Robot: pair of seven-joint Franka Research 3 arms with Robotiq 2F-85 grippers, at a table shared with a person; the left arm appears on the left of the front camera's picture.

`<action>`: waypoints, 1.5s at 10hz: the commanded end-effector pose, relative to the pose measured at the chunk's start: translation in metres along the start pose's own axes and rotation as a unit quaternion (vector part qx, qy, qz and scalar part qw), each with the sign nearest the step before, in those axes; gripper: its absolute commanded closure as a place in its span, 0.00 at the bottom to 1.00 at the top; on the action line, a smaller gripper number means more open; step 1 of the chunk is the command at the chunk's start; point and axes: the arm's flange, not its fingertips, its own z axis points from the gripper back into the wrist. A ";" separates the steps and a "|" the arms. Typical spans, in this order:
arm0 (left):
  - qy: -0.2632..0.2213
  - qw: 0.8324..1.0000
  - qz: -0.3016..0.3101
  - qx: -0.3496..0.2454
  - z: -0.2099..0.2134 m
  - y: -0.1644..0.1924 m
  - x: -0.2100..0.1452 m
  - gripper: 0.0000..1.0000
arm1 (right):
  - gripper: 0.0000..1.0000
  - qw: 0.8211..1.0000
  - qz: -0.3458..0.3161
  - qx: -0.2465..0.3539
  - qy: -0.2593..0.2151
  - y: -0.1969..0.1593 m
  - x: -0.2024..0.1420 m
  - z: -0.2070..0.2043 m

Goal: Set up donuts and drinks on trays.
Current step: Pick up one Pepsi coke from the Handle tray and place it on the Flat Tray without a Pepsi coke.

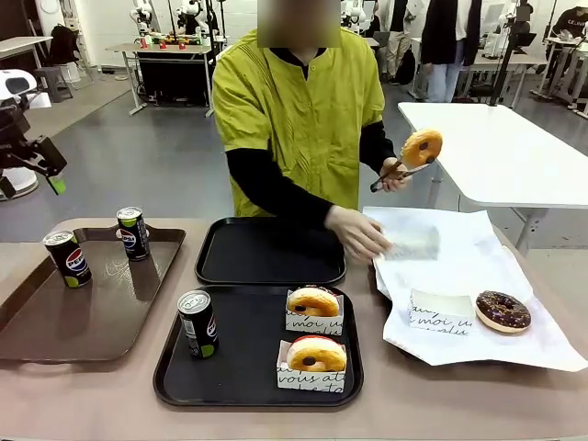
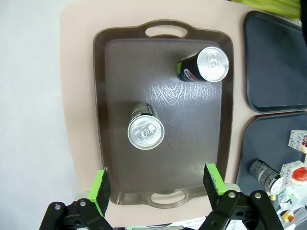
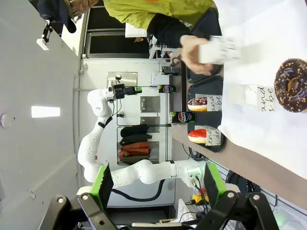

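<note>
Donuts, four in view: far sleeved donut point(image 1: 312, 300) and near sleeved donut point(image 1: 317, 354), close together on the right half of the near black tray point(image 1: 243, 354), each in a white paper sleeve with black script. Chocolate donut point(image 1: 503, 310) lies bare on the white paper point(image 1: 478, 253) at table right, just beside an empty sleeve point(image 1: 439, 312). Tong-held donut point(image 1: 422, 147) is aloft, pinched in tongs point(image 1: 411, 170) gripped by the person's raised hand point(image 1: 395, 181). The person's lower hand point(image 1: 356, 234) holds a blurred white sleeve point(image 1: 412, 243) over the paper. Drinks, three cans, all upright: tray can point(image 1: 197, 323) at the near black tray's left side; left can point(image 1: 67, 258) and rear can point(image 1: 133, 233) well apart on the brown tray point(image 1: 101, 322). Far black tray point(image 1: 271, 250) sits just behind the near one. Left gripper point(image 2: 157, 182): fingers spread wide, hanging above the brown tray's handle end, touching nothing. Right gripper point(image 3: 158, 181): fingers spread, off the table's edge, view rolled sideways, holding nothing.
</note>
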 end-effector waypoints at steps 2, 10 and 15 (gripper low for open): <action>0.014 1.000 -0.012 0.005 -0.033 0.000 0.000 0.00 | 0.00 1.000 0.005 0.010 -0.005 0.000 0.000 -0.001; 0.024 0.999 0.003 0.042 -0.098 0.014 0.016 0.00 | 0.00 1.000 0.005 0.010 -0.005 0.000 0.000 -0.001; 0.025 0.999 -0.003 0.027 -0.099 0.013 0.016 0.00 | 0.00 1.000 0.005 0.010 -0.005 0.000 0.000 -0.001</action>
